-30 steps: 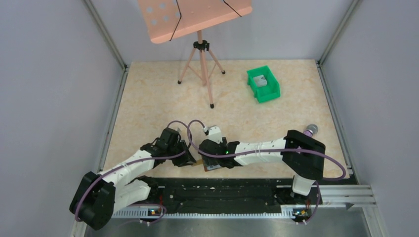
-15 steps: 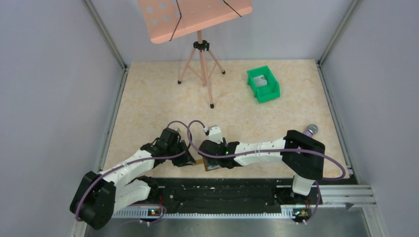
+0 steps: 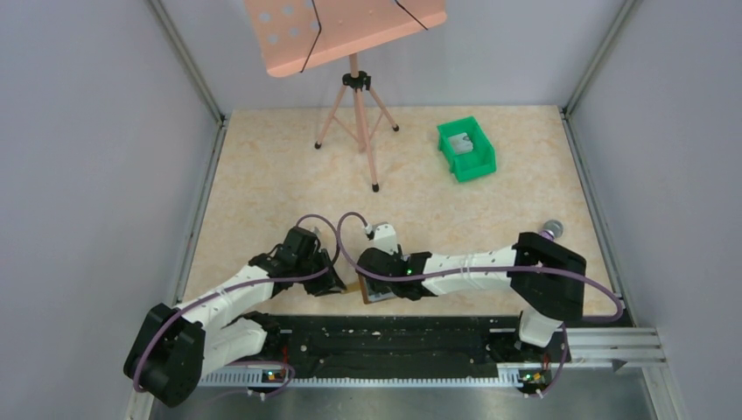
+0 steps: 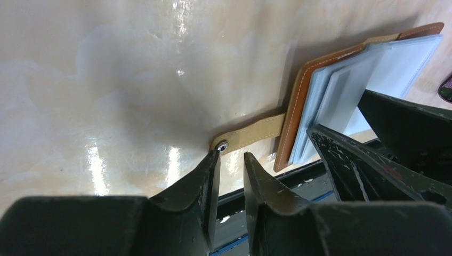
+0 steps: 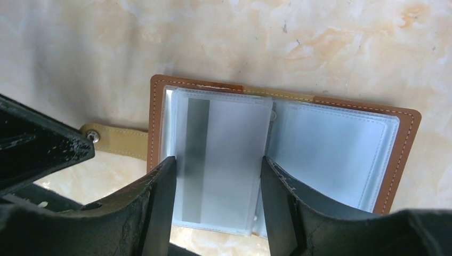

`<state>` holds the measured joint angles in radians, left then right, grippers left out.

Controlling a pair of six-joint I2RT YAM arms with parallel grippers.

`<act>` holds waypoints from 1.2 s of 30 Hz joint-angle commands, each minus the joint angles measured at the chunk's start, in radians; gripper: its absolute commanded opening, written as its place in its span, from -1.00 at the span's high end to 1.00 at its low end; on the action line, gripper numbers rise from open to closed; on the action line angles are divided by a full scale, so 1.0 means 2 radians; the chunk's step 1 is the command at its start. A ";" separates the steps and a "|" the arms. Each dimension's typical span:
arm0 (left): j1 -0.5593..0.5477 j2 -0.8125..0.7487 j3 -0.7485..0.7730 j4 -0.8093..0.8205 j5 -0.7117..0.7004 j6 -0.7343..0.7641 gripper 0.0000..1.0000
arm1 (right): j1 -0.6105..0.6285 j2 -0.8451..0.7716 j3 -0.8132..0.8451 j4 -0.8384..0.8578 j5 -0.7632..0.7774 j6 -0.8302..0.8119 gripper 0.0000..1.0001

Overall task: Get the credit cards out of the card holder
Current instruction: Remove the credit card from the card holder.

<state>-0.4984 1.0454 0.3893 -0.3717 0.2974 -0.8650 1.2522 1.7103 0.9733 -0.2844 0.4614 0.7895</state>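
The card holder (image 5: 330,154), brown leather with blue-grey inner panels, lies open on the table near the front edge (image 3: 378,294). A light grey credit card (image 5: 224,128) with a dark stripe sticks out over its left panel. My right gripper (image 5: 216,160) has one finger against each long edge of that card. In the top view the right gripper (image 3: 372,282) hangs over the holder. My left gripper (image 4: 232,154) sits just left of the holder, jaws a narrow gap apart with nothing between them. One of its fingertips (image 4: 215,156) rests at the snap of the side tab (image 4: 256,133).
At the back right stands a green bin (image 3: 482,166) with a light grey flat piece inside. The pink music stand's tripod (image 3: 354,114) is at the back centre. A small grey round-headed object (image 3: 549,230) lies by the right arm. The black base rail (image 3: 394,341) runs just in front of the holder.
The right gripper's jaws have narrowed onto the card, and the right arm has shifted slightly. The left arm and the card holder have stayed put.
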 commanded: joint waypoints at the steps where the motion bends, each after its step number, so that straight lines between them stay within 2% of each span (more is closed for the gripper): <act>1: 0.003 -0.001 0.022 -0.008 -0.005 0.008 0.43 | -0.007 -0.048 -0.027 0.056 -0.032 0.013 -0.02; 14: 0.003 0.028 0.061 -0.019 -0.004 0.020 0.43 | -0.047 -0.104 -0.118 0.172 -0.114 0.047 0.00; 21: 0.003 0.016 0.094 -0.045 -0.004 0.023 0.45 | -0.071 -0.138 -0.171 0.243 -0.159 0.071 0.02; 28: 0.003 0.003 0.133 -0.062 0.017 0.024 0.45 | -0.075 -0.148 -0.182 0.250 -0.165 0.073 0.04; 32: 0.002 -0.008 0.141 -0.037 0.046 0.011 0.46 | -0.076 -0.153 -0.181 0.246 -0.161 0.071 0.05; 36: 0.002 0.003 0.123 0.014 0.074 -0.004 0.59 | -0.076 -0.153 -0.180 0.251 -0.163 0.069 0.06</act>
<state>-0.4984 1.0473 0.6357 -0.4557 0.3706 -0.8444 1.1084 1.4414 0.6086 0.1551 0.1379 0.9215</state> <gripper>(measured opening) 0.236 0.534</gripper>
